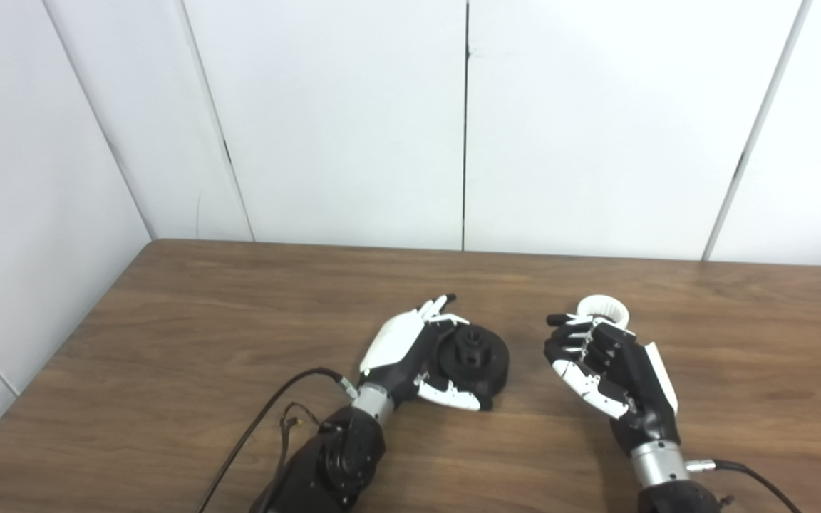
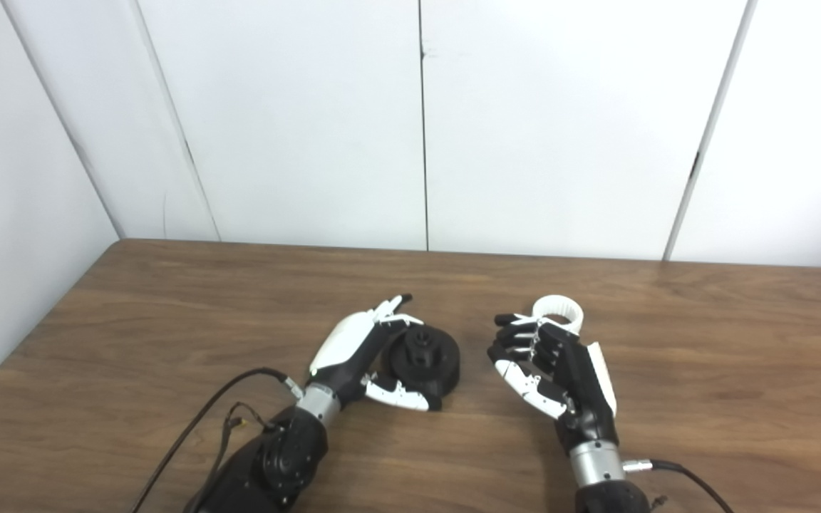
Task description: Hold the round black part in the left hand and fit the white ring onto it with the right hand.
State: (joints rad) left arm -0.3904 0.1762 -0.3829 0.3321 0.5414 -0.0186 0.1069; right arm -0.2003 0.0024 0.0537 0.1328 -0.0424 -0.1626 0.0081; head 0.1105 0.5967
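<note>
near side of the white ring (image 1: 603, 308) behind the right hand (image 1: 606, 363)

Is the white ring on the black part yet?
No. The white ring sits apart, by the right hand; the black part is at the left hand.

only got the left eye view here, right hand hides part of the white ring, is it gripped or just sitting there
Observer: The right eye view shows more of the white ring. It stands just past the curled fingers of the right hand. I cannot confirm a grip.
Operator: and the black part, off the table or not
Observer: No lift shows. The round black part seems to rest on the table, with the left hand cupped around it, thumb in front.
</note>
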